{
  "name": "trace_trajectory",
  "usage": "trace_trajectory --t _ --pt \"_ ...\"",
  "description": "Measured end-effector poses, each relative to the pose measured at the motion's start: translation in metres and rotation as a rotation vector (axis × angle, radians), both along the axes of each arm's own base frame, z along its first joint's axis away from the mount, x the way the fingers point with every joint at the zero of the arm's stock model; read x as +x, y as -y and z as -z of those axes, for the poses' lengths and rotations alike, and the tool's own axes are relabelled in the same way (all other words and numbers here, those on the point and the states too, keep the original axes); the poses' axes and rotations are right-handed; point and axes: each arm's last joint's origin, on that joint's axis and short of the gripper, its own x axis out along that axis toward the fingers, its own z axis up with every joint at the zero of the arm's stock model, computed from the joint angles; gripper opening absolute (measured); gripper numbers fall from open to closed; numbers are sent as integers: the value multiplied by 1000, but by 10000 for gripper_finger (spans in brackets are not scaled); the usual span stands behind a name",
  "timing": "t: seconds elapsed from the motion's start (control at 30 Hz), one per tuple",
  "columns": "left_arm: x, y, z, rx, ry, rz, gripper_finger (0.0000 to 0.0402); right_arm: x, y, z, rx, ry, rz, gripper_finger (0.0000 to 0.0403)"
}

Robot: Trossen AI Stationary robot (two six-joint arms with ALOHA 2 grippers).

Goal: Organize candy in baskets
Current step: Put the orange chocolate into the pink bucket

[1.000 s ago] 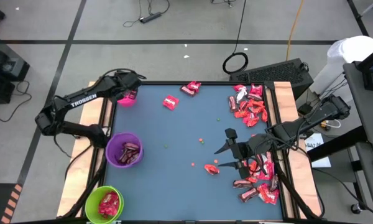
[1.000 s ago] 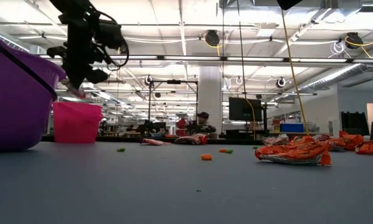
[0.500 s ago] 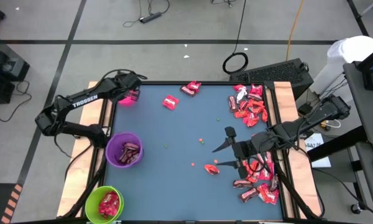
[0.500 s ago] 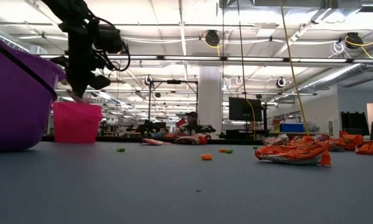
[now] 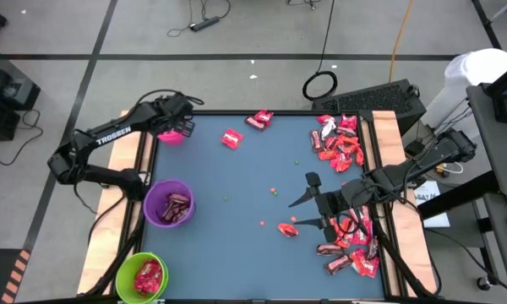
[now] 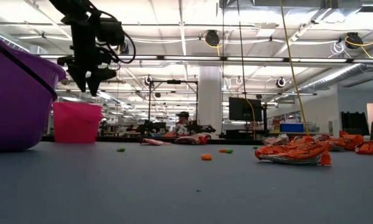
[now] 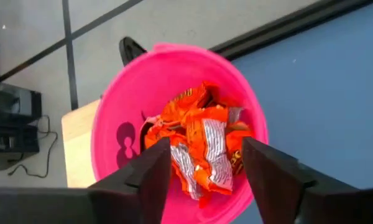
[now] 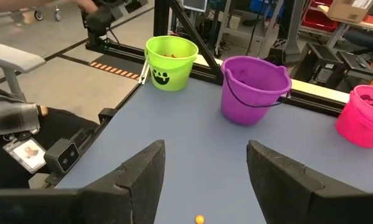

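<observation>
Your left tool (image 5: pixel 179 128) hangs right over the pink basket (image 5: pixel 171 135) at the far left corner of the tabletop (image 5: pixel 253 211), fingers spread apart with nothing between them; in the low view that tool (image 6: pixel 89 84) sits just above the pink basket's (image 6: pixel 76 122) rim, clear of it. Look down the left wrist camera and you see the pink basket (image 7: pixel 121 112) between your two dark fingers (image 7: pixel 150 177), with a heap of orange-red wrapped candy (image 7: pixel 202 146) lying inside it. Your right tool (image 5: pixel 308 203) waits over the right half of the tabletop, fingers wide apart and empty, pointing toward the baskets; one loose red candy (image 5: pixel 287 229) lies on the blue surface just beside its nearer finger. Behind that tool you've got the big supply: a cluster of red and pink-red candy (image 5: pixel 338 145) along the far right edge and another pile (image 5: pixel 355 245) along the near right edge, a few dark brown pieces mixed in. Two more spots of candy sit near the far edge, one piece (image 5: pixel 231 138) in the open and a small bunch (image 5: pixel 259 120) against the rim. On the left side, the purple basket (image 5: pixel 167 203) holds a few dark brown pieces, and the lime green basket (image 5: pixel 142 277) at the near left corner holds red ones. From the right wrist camera all three stand in a row: green basket (image 8: pixel 170 62), purple (image 8: pixel 255 88), pink (image 8: pixel 363 117).
</observation>
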Motion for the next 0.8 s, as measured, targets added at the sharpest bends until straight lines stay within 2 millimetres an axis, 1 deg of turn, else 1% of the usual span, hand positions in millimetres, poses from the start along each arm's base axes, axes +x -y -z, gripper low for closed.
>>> trace_trajectory --t 0.1,0.2,0.33,0.43,0.57,0.8 --pt "5 5 -14 19 22 33 219 0 0 0 1 1 0 215" --pt "14 12 -29 49 78 83 222 0 0 0 1 1 0 215" --pt "32 32 -46 63 209 224 222 0 0 0 1 1 0 215" --pt "47 52 -50 73 268 346 222 0 0 0 2 1 0 215" --pt "66 79 -54 96 304 522 222 0 0 0 2 1 0 215" --pt "94 122 -56 119 414 717 222 1 -1 -5 48 44 7 215"
